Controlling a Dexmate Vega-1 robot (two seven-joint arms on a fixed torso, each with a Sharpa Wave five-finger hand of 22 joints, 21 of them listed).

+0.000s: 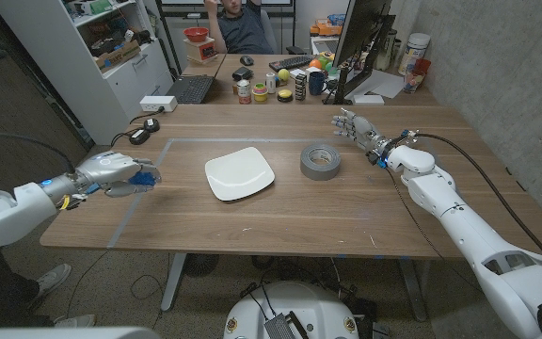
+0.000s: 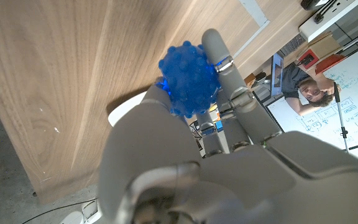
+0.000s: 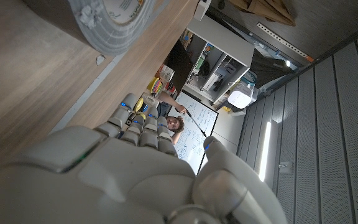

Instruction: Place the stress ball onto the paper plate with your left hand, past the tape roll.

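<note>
A blue knobbly stress ball (image 1: 143, 176) sits in the fingers of my left hand (image 1: 113, 174), which holds it at the table's left side, well left of the plate. In the left wrist view the stress ball (image 2: 189, 78) is gripped between the fingers of the left hand (image 2: 185, 168). A white square paper plate (image 1: 240, 174) lies mid-table. A grey tape roll (image 1: 321, 161) lies just right of the plate; its edge shows as the tape roll (image 3: 110, 22) in the right wrist view. My right hand (image 1: 358, 128) holds nothing, fingers apart, beyond the roll on the right.
A taped rectangle outline (image 1: 172, 143) marks the table around the plate. At the far edge are a laptop (image 1: 190, 89), a monitor (image 1: 360, 42), a power strip (image 1: 158, 104), cups and small items. A person (image 1: 243, 24) sits behind the table.
</note>
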